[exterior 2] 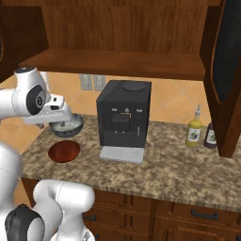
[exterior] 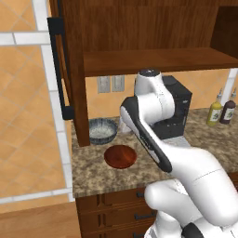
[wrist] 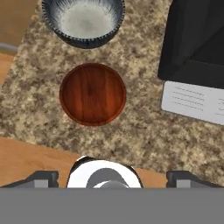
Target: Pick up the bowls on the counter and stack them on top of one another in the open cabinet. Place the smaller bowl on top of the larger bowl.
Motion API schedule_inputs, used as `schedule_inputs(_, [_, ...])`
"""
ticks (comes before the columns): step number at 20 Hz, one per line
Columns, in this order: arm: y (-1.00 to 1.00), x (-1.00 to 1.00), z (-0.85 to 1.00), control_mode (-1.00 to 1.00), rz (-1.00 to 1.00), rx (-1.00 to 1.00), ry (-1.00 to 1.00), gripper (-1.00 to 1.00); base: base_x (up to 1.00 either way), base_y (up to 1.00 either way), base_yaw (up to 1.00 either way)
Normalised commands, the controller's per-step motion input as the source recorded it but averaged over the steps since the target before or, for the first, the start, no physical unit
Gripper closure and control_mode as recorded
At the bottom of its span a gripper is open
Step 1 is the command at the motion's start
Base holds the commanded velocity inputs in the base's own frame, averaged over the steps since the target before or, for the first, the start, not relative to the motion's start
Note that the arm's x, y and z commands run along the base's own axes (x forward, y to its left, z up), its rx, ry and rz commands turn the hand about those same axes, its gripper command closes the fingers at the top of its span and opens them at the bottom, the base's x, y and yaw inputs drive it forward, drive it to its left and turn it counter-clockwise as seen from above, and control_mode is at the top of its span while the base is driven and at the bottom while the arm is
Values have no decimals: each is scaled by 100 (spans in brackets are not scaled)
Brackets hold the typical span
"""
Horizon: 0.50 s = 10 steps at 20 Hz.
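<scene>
The larger bowl (exterior: 102, 130) (exterior 2: 67, 125) (wrist: 84, 21), grey-blue with ribbed sides and a pale inside, stands at the back left of the counter (exterior: 93, 176) (wrist: 144, 131). Just in front of it lies the smaller bowl (exterior: 120, 156) (exterior 2: 64, 151) (wrist: 92, 93), shallow and reddish-brown. My gripper (exterior 2: 52, 123) (wrist: 113, 178) hangs well above both bowls, looking down on them. It is open, its fingertips (wrist: 41, 178) wide apart with nothing between them. The open cabinet (exterior: 153, 60) (exterior 2: 117, 63) is overhead, its wood shelf bare.
A black coffee machine (exterior: 179, 111) (exterior 2: 123, 113) (wrist: 197, 39) with a grey tray stands right of the bowls. Two bottles (exterior: 214, 113) (exterior 2: 193, 132) sit further right. The cabinet door with its black handle (exterior: 58, 69) hangs open on the left.
</scene>
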Motion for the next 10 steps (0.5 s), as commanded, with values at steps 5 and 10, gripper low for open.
schedule_inputs(5, [87,-1,-80,-100,36,-33,21,-100,0,0,0])
schedule_inputs(10, [56,34,-82,-100,27,-17,27,-100,0,0,0])
